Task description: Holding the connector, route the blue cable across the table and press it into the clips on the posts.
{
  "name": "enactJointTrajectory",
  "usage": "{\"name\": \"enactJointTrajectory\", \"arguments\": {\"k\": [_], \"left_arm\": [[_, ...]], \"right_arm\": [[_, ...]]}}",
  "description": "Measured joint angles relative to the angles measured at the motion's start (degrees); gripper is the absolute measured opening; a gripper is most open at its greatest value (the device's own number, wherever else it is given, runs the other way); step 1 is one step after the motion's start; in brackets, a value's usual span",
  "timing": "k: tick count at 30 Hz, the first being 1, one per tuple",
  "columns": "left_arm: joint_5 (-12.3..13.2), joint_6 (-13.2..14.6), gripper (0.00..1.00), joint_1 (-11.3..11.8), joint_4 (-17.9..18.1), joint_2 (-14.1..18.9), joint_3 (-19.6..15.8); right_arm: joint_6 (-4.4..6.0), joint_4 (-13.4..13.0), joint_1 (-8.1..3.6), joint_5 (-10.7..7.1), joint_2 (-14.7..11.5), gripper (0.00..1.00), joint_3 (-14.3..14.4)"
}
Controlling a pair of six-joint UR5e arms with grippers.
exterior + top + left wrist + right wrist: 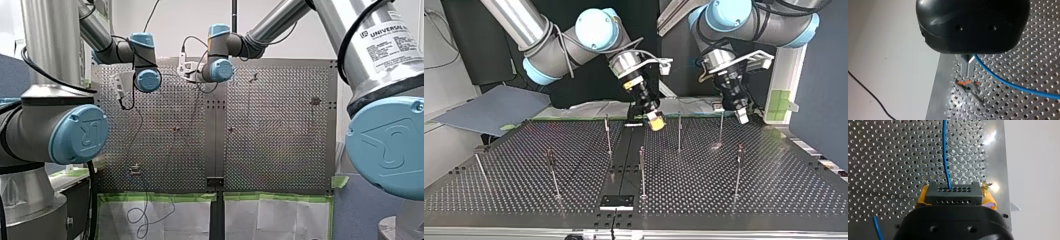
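In the right wrist view my right gripper [955,199] is shut, its yellow pads [922,196] clamped on a dark grey connector [951,191]. The blue cable [946,155] leaves the connector and runs ahead over the perforated plate. In the left wrist view my left gripper [967,74] has its metal fingers shut, and the blue cable [1008,83] trails out sideways from them. An orange clip [963,82] on a post lies just under those fingers. In the top view my right gripper [655,121] hangs near the table's far middle and my left gripper [741,116] beside a far post [721,126].
Several thin posts [642,169] stand across the perforated table [774,190]. A black strip [617,201] runs down its middle. A grey-blue sheet [494,107] lies beyond the top view's left corner. White paper with green tape [165,197] and a loose dark wire [145,215] lie at the front view's near edge.
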Motion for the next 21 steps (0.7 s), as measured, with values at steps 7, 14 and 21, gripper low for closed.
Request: {"name": "enactJointTrajectory", "arguments": {"k": [7, 14, 21], "left_arm": [[3.31, -0.35, 0.02, 3.29, 0.1, -0.02, 0.3], [6.56, -0.45, 0.02, 6.46, 0.06, -0.48, 2.05], [9.05, -0.87, 0.02, 7.96, -0.28, -1.94, 4.04]], "right_arm": [[0.31, 1.77, 0.11, 0.0, 1.55, 0.0, -3.33], [0.77, 3.13, 0.13, 0.0, 4.07, 0.0, -6.81], [0.92, 4.95, 0.28, -0.01, 6.64, 0.0, -10.29]]}}
